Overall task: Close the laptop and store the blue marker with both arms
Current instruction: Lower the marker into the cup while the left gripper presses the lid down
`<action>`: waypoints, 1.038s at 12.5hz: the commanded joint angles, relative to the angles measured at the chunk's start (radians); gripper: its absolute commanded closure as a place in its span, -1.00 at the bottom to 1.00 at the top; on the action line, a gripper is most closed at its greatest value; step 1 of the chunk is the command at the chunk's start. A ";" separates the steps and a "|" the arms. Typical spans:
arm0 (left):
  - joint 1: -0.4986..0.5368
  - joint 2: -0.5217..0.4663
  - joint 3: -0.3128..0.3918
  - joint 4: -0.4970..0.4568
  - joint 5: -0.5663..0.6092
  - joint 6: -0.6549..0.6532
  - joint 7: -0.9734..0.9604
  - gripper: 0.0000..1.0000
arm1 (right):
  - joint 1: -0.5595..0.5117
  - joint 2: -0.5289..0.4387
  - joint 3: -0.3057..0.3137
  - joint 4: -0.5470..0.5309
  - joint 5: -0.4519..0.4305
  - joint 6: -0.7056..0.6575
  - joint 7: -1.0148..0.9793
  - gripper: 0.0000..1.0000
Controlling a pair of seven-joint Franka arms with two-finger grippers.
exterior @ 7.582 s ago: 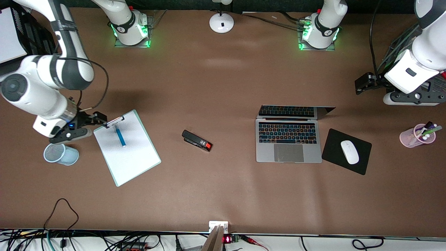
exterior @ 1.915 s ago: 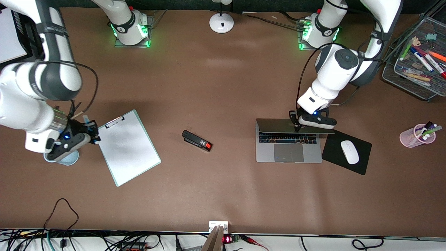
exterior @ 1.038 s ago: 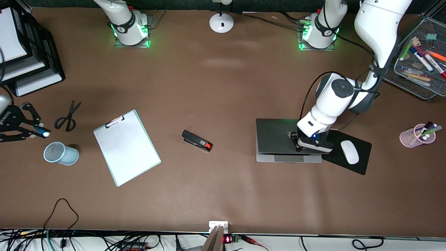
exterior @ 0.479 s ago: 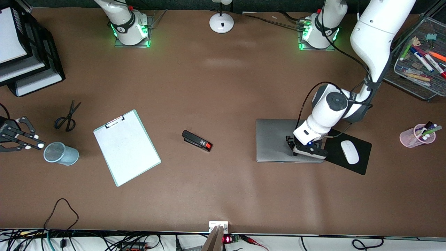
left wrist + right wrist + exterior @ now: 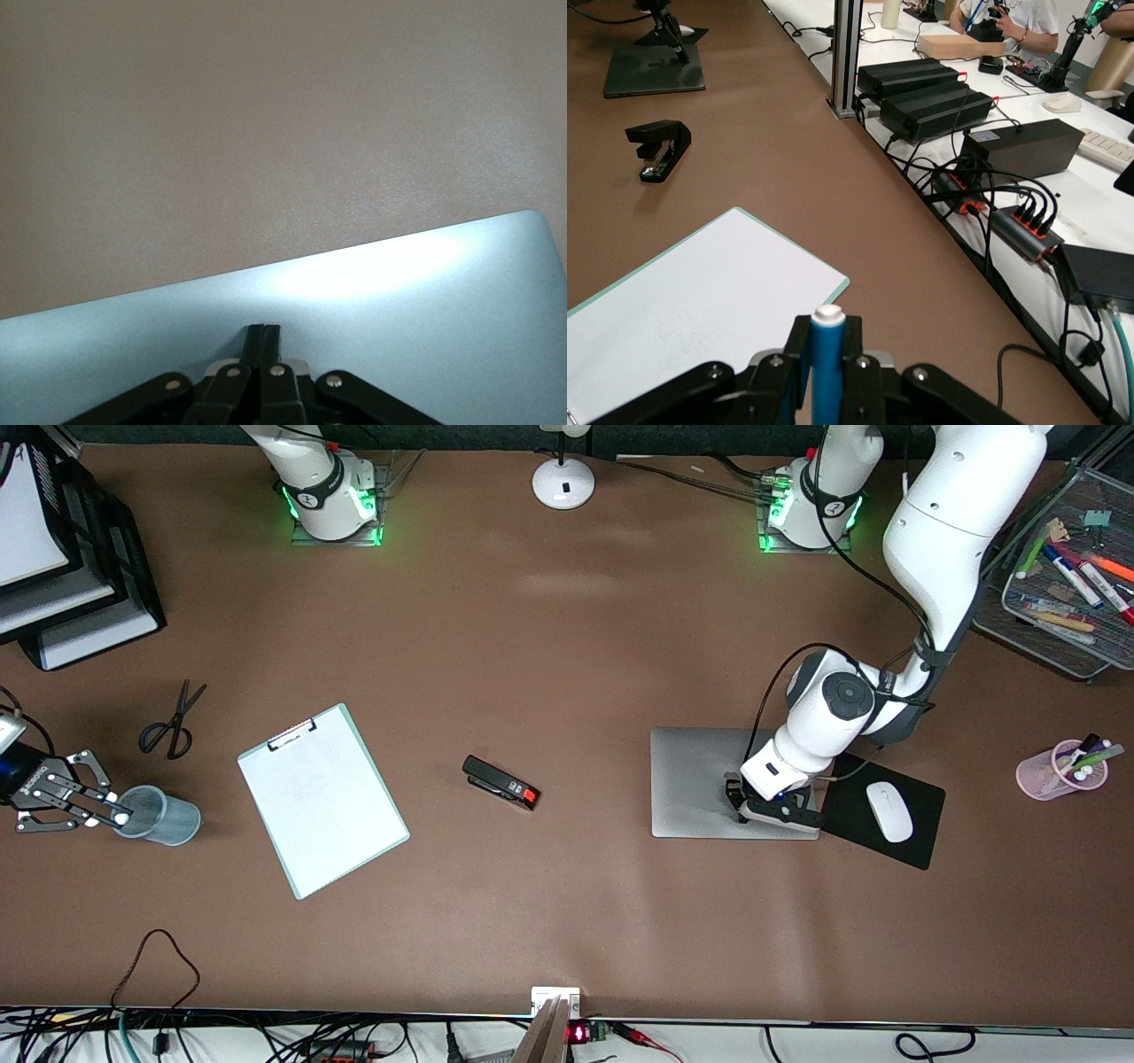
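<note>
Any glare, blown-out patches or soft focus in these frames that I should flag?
Left wrist view: a blown-out white patch on the laptop lid just ahead of the shut left gripper. Front view: green glow at both arm bases, pale sheen streaks on the table. Right wrist view: blue marker in the right gripper looks soft, being so close.

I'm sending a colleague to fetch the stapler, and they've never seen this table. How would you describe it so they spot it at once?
Start at the closed silver laptop and look along the table toward the white clipboard. Between them, alone on bare brown tabletop, lies the stapler. It is small, long and black with a red end, unlike the scissors.
</note>
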 commanded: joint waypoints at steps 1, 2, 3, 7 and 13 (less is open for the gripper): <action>0.004 0.028 0.007 0.025 0.035 0.012 0.001 1.00 | -0.039 0.063 0.016 0.035 0.044 -0.031 -0.033 1.00; 0.007 0.024 0.007 0.025 0.035 0.012 -0.002 1.00 | -0.041 0.074 0.014 0.034 0.046 -0.045 -0.041 1.00; 0.010 0.008 0.005 0.025 0.035 0.001 -0.003 1.00 | -0.047 0.080 0.014 0.033 0.046 -0.049 -0.041 1.00; 0.007 -0.160 -0.010 0.026 0.035 -0.320 0.002 1.00 | -0.062 0.095 0.014 0.030 0.044 -0.068 -0.043 1.00; 0.015 -0.276 -0.113 0.259 0.015 -1.010 0.062 0.95 | -0.093 0.112 0.014 0.029 0.041 -0.069 -0.049 -0.19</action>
